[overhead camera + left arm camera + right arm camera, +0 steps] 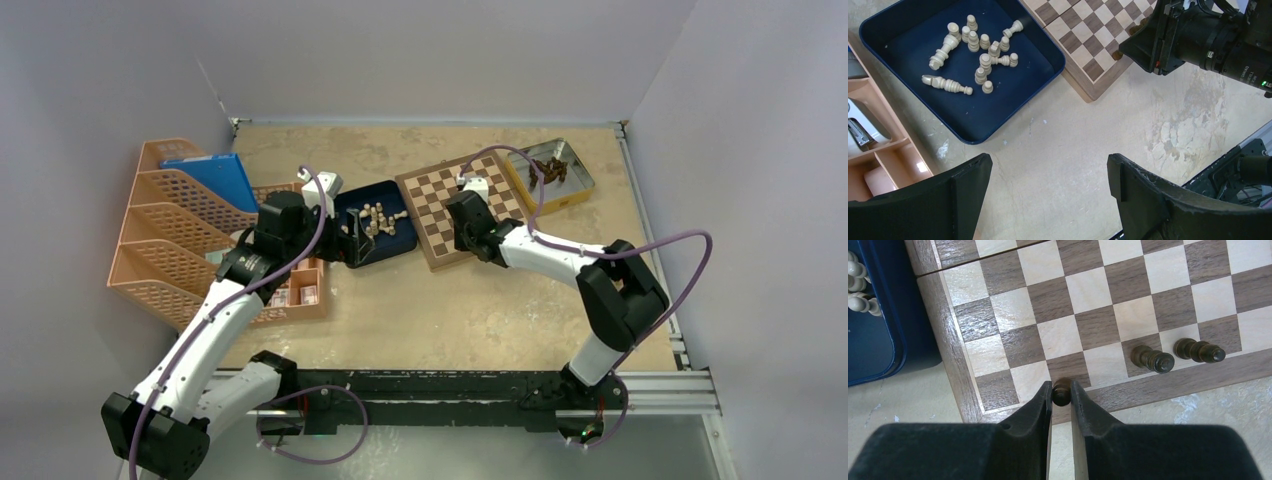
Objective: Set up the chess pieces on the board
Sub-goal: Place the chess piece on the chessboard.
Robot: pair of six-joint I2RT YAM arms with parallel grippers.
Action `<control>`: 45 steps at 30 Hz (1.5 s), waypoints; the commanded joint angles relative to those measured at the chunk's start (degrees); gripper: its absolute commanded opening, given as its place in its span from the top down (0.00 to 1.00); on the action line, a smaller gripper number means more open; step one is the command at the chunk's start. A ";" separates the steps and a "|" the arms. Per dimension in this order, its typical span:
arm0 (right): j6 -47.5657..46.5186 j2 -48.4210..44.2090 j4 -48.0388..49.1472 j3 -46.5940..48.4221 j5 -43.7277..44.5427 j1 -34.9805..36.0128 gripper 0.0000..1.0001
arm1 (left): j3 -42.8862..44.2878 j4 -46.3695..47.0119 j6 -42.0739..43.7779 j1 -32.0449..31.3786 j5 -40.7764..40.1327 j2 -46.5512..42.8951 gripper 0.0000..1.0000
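Note:
The board (pixel 1098 295) is a tan and dark brown checkered box with a plain wood border. My right gripper (pixel 1062 385) is shut on a dark brown chess piece (pixel 1061 392), which stands upright on a dark square of the row nearest the board's near edge. Two more dark pieces (pixel 1153 359) (pixel 1199 350) stand on the same row to the right. In the top view the right gripper (pixel 462 240) is over the board's (pixel 440 190) near-left corner. My left gripper (pixel 1049 165) hangs open over bare table beside the blue tray (pixel 998 120), holding nothing.
Several cream pieces (pixel 973 50) lie loose in the blue tray. A silver tin (pixel 578 188) at the back right holds several dark pieces (pixel 550 168). Orange file racks (pixel 170 230) and a small compartment tray (pixel 300 290) stand at the left.

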 commanded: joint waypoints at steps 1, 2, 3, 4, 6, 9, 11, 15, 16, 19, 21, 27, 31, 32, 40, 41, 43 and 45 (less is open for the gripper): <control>0.50 0.57 1.74 1.06 1.91 0.27 0.80 | 0.86 0.66 0.05 -0.27 0.76 0.73 0.14; 0.51 0.76 1.74 1.19 2.38 0.31 0.80 | 0.87 0.47 0.07 -0.27 0.78 0.64 0.14; 0.70 0.80 1.76 1.16 2.81 0.37 0.80 | 0.79 0.34 0.07 -0.27 0.38 0.33 0.14; 0.88 0.68 1.91 0.93 3.05 0.36 0.80 | 0.54 0.59 -0.11 -0.27 -0.19 -0.15 0.14; 0.90 0.19 2.54 0.36 3.27 0.34 0.79 | 0.16 0.85 -0.19 -0.27 -0.98 -0.86 0.14; 0.47 -0.03 3.06 0.05 3.67 0.33 0.79 | 0.20 1.08 -0.23 -0.27 -0.13 -0.56 0.14; -0.03 0.09 3.64 -0.13 3.83 0.41 0.79 | 0.56 0.77 -0.03 -0.27 0.16 0.05 0.14; -0.10 0.68 4.31 -0.59 3.81 0.35 0.79 | 0.53 0.77 -0.06 -0.27 -0.03 -0.01 0.14; -0.04 0.83 4.51 -0.71 3.73 0.34 0.79 | 0.44 0.78 -0.10 -0.27 -0.18 -0.11 0.14; 0.03 1.25 4.64 -0.90 3.43 0.39 0.79 | 0.38 0.92 -0.11 -0.27 -0.22 -0.08 0.14; 0.05 1.77 4.64 -0.63 3.25 0.37 0.78 | 0.40 0.72 -0.10 -0.27 -0.28 0.16 0.14; -0.28 1.45 4.39 -0.29 3.97 0.35 0.74 | 0.37 0.62 -0.10 -0.27 -0.91 0.34 0.14; -0.44 1.03 4.12 -0.16 4.20 0.35 0.67 | 0.39 0.43 -0.20 -0.27 -1.05 0.40 0.14; -0.46 0.94 4.15 -0.12 4.02 0.34 0.67 | 0.39 0.42 -0.19 -0.27 -1.10 0.41 0.14; -0.71 0.26 2.10 1.80 4.06 0.33 0.67 | 0.47 0.41 -0.19 -0.27 -1.40 0.47 0.14; -0.66 -0.07 1.75 2.08 4.08 0.34 0.67 | 0.52 0.33 -0.19 -0.27 -1.37 0.56 0.14; -0.45 -0.92 1.51 2.30 3.81 0.35 0.65 | 0.53 0.31 -0.19 -0.27 -1.35 0.58 0.14; 0.14 -1.56 0.91 2.70 3.70 0.37 0.64 | 0.58 0.33 -0.13 -0.27 -1.36 0.58 0.14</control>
